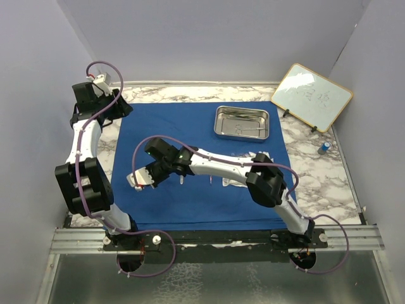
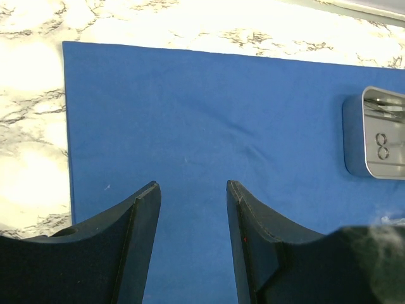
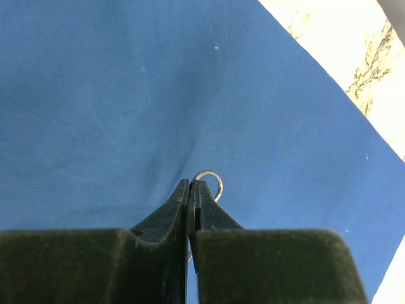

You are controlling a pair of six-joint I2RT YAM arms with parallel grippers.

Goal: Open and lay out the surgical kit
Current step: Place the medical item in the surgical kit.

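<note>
1. The right gripper's (image 3: 190, 185) two dark fingers are pressed together above the blue cloth wrap (image 3: 120, 107).
2. A small steel ring (image 3: 219, 180) juts from between their tips, over the cloth.
3. Marbled tabletop (image 3: 354, 60) shows beyond the cloth's upper-right edge.

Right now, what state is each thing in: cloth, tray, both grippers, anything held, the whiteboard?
Cloth: spread flat.
Tray: upright on the cloth, instruments inside.
Left gripper: open, empty, above the cloth.
Right gripper: shut on a ring-handled tool; only its ring shows.
Whiteboard: standing tilted, off the cloth.
</note>
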